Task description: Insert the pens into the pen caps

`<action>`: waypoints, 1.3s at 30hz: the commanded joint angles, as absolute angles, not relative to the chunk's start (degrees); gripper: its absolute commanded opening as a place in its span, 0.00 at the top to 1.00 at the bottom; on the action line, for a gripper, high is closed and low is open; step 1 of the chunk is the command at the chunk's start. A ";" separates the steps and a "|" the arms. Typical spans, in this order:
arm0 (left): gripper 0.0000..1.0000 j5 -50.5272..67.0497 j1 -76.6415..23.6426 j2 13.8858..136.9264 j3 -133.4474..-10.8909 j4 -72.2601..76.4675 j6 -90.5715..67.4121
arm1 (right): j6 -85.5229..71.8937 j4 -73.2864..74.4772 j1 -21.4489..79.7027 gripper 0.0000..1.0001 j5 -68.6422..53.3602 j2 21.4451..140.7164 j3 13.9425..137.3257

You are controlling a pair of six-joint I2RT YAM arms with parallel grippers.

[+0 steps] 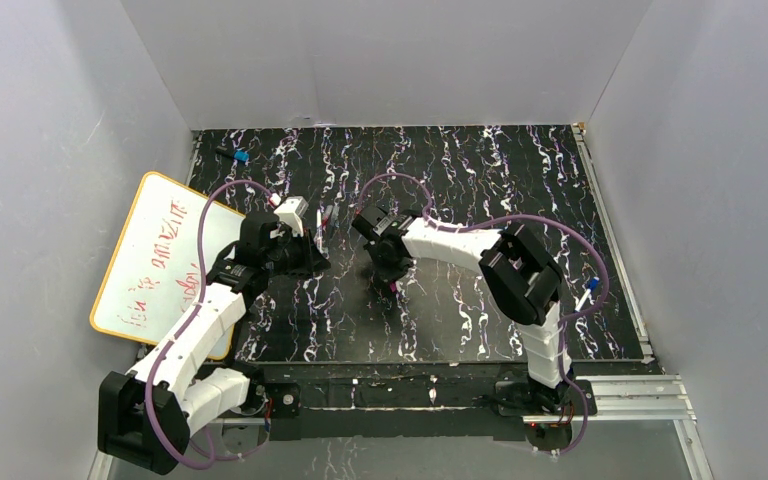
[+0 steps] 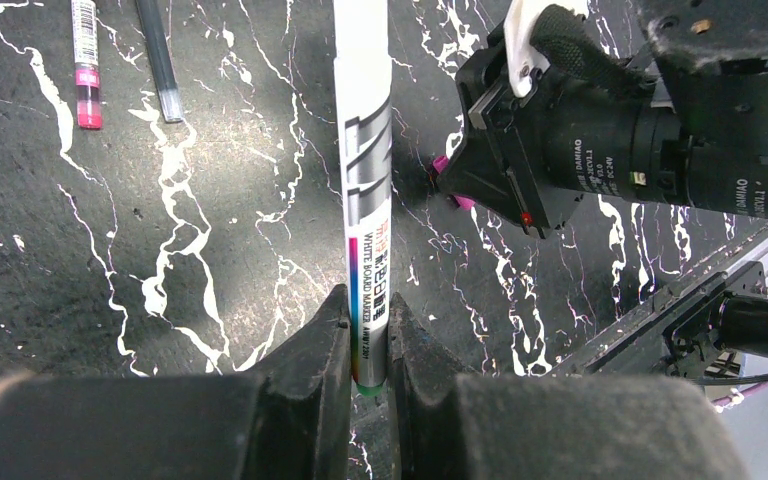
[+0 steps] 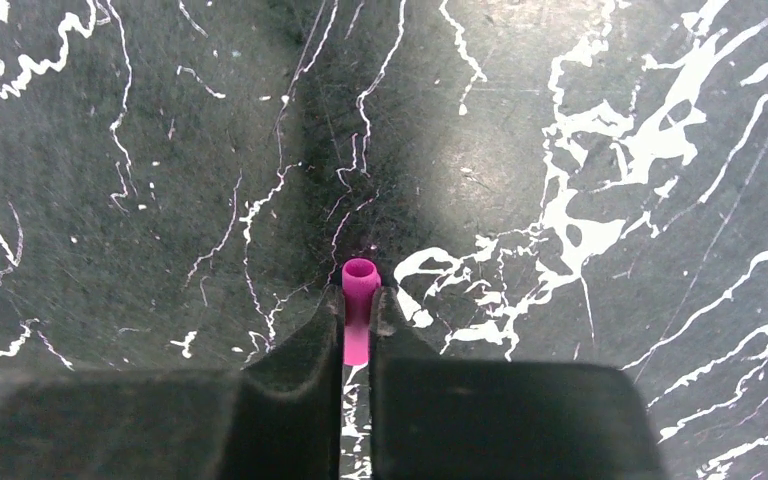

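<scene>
magenta cap (image 3: 360, 278) pinched in right hand (image 3: 357, 300), white pen (image 2: 368, 180) in left hand (image 2: 368, 310)

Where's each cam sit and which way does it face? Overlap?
Top external: above and behind the bases, facing down on mat and whiteboard; left arm, right arm show.
Left wrist: on that wrist, facing along the left claw, shut on a marker, to the mat; right claw opposite.
Right wrist: on that wrist, facing down at the mat; right claw shut on a cap.
Shared: both wrist views show the cap in the right claw.
</scene>
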State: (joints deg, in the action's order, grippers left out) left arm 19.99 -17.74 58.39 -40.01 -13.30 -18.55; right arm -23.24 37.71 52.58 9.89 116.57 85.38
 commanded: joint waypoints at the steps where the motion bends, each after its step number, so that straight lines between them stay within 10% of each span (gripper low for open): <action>1: 1.00 20.55 -17.44 56.87 -40.42 -13.52 -17.71 | -20.95 38.67 52.56 0.99 11.22 117.39 87.14; 15: 1.00 20.35 -17.42 56.91 -40.41 -13.62 -17.62 | 10.31 17.79 52.51 0.99 13.93 99.10 68.22; 27: 1.00 21.06 -17.46 57.13 -40.26 -13.26 -17.67 | 44.69 19.81 51.44 0.99 -23.45 82.42 54.85; 28: 1.00 21.12 -17.44 57.13 -40.24 -13.19 -17.67 | 44.92 20.60 51.11 0.95 -23.85 82.12 55.24; 29: 1.00 21.26 -17.44 57.13 -40.25 -13.13 -17.67 | 44.10 20.51 50.73 0.67 -23.08 81.98 55.54; 30: 1.00 21.36 -17.45 57.18 -40.18 -13.15 -17.73 | 44.22 21.03 50.41 0.17 -22.76 81.73 55.81; 31: 1.00 21.49 -17.49 57.21 -40.17 -13.10 -17.75 | 45.12 21.90 50.29 0.03 -22.84 81.52 55.98; 39: 1.00 21.55 -17.41 57.05 -40.16 -13.09 -17.75 | 39.73 16.31 50.01 0.01 -19.20 78.99 56.50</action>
